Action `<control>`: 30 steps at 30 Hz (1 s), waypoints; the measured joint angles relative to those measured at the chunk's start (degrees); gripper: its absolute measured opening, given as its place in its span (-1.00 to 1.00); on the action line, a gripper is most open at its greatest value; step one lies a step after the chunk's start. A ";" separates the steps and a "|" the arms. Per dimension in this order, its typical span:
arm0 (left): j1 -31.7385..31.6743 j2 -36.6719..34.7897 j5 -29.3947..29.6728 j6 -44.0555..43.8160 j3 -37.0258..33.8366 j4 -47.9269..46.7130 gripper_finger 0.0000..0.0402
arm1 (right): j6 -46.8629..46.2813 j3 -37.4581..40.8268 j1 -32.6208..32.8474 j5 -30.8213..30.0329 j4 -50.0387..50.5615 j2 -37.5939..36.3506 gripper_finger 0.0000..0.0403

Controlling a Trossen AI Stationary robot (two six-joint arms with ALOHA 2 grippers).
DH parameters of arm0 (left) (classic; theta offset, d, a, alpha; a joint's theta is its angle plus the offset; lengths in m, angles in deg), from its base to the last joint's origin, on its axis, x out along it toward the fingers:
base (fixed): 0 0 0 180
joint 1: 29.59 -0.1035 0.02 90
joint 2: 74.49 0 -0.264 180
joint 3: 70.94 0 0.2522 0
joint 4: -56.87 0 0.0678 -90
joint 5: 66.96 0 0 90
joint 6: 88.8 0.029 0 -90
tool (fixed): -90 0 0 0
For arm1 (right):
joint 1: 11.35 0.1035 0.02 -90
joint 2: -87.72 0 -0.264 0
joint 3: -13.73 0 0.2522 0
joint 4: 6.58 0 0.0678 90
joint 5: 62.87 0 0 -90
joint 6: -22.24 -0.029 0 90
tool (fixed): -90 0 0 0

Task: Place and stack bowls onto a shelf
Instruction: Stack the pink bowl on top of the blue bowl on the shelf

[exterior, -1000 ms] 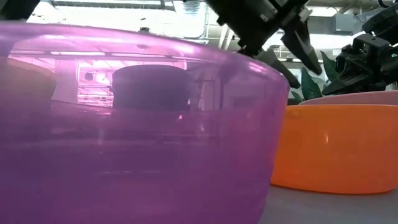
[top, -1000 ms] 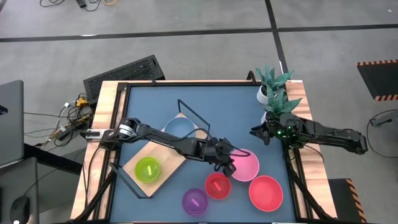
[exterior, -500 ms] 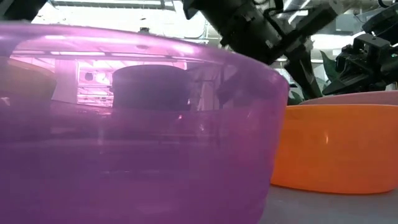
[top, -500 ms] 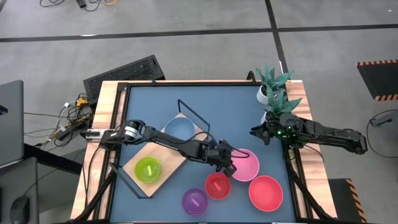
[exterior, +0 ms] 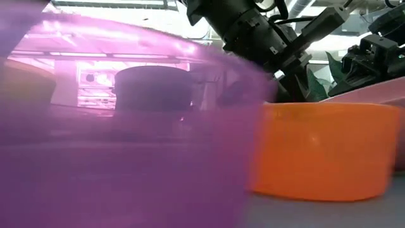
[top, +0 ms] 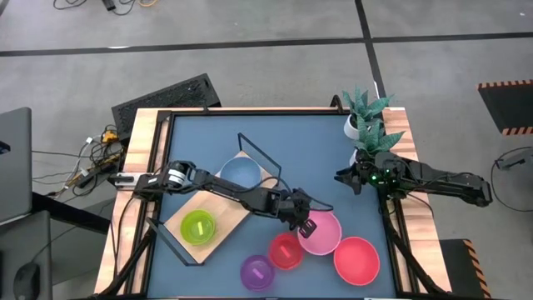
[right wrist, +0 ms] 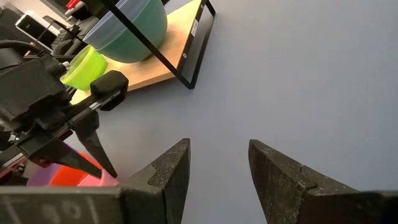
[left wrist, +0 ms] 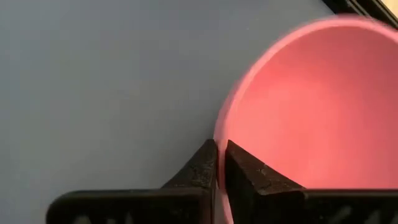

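My left gripper (top: 305,223) is shut on the left rim of the large pink bowl (top: 321,233), right of the table's middle. A small red bowl (top: 286,250) touches the pink bowl on its near left. A purple bowl (top: 257,272) and a large red bowl (top: 356,259) stand near the front edge. On the wooden shelf (top: 218,210) sit a blue bowl (top: 240,174) and a lime green bowl (top: 198,226). My right gripper (right wrist: 217,168) waits open at the table's right edge, holding nothing. My left gripper pinches the pink bowl's rim (left wrist: 217,144) on the bowl's left side, one finger inside the bowl and one outside. The fingers slant down from the table's left. In the low view the bowl's rim (exterior: 380,88) runs slanted, and its base is hidden behind the small red bowl.
Two white pots with green plants (top: 366,117) stand at the far right corner, next to my right arm. The shelf's black wire frame (top: 258,154) rises at its far end. Bare blue tabletop (top: 300,142) lies across the far half.
My left gripper has sunk onto the pink bowl's left rim and shut on it. The pink bowl has shifted toward the near edge and now looks tilted. It has nudged the small red bowl and the purple bowl a little to the left.
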 joint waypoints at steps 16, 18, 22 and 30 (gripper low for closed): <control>-2.27 -0.37 0.40 -3.36 2.12 4.65 -0.99 | -0.02 0.00 -0.01 0.02 -0.01 0.00 -0.06; -2.50 -1.06 -0.36 -2.59 4.45 3.35 -0.99 | -0.04 0.00 -0.01 0.02 -0.04 -0.02 -0.06; -3.18 -2.18 -1.79 -1.18 10.55 -1.11 -1.00 | -0.04 0.00 -0.01 0.02 -0.08 -0.02 -0.06; -3.46 -3.13 -2.56 4.63 26.46 -18.91 -1.00 | -0.07 0.00 -0.01 -0.02 -0.08 -0.02 -0.06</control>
